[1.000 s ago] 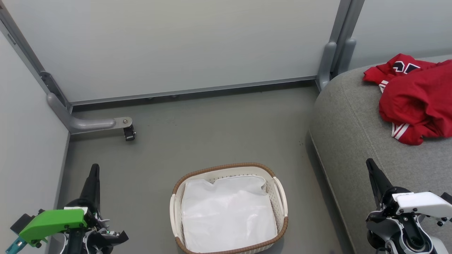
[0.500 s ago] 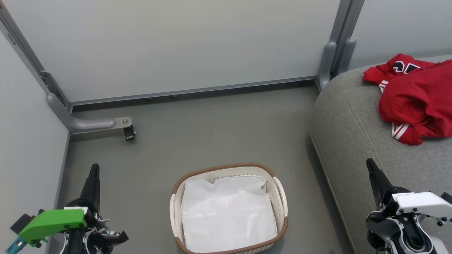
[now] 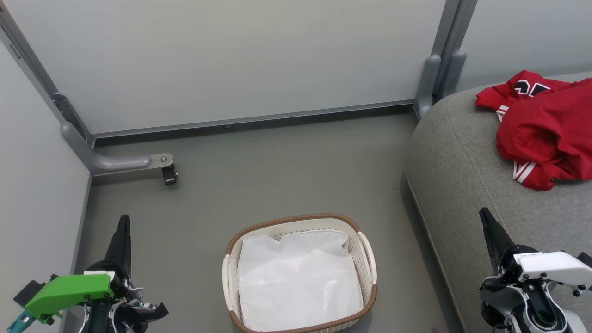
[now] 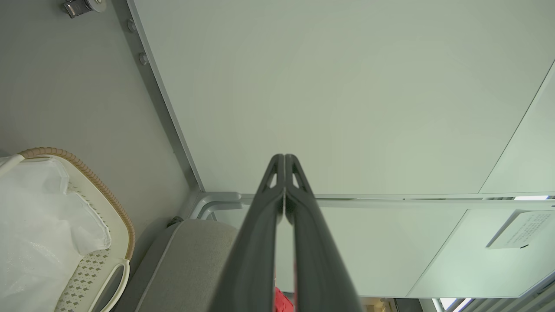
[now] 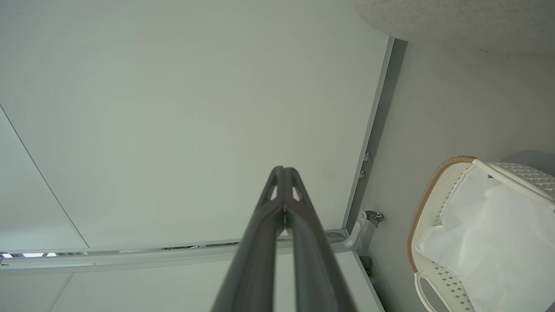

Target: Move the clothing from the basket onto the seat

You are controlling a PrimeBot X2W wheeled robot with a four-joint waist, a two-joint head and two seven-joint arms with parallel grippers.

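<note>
Your left end effector (image 3: 124, 221) tapers into long black fingers (image 3: 121, 245) ahead of a bright green cover (image 3: 69, 289) with a teal tab (image 3: 14, 320). Your right end effector (image 3: 484, 212) wears a white cover (image 3: 552, 263) above a pale grey joint (image 3: 532, 311), with dark bolts (image 3: 575, 292) at its edge. Triangular cut-outs (image 4: 273, 178) mark the fingertips.

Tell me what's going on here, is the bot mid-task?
Nothing is being handled right now. The red clothing lies in a heap on the grey seat, and the basket on the floor holds just its white liner, so the move looks done. The left claw and right claw are both shut, holding nothing, low on either side of the basket and clear of it.
</note>
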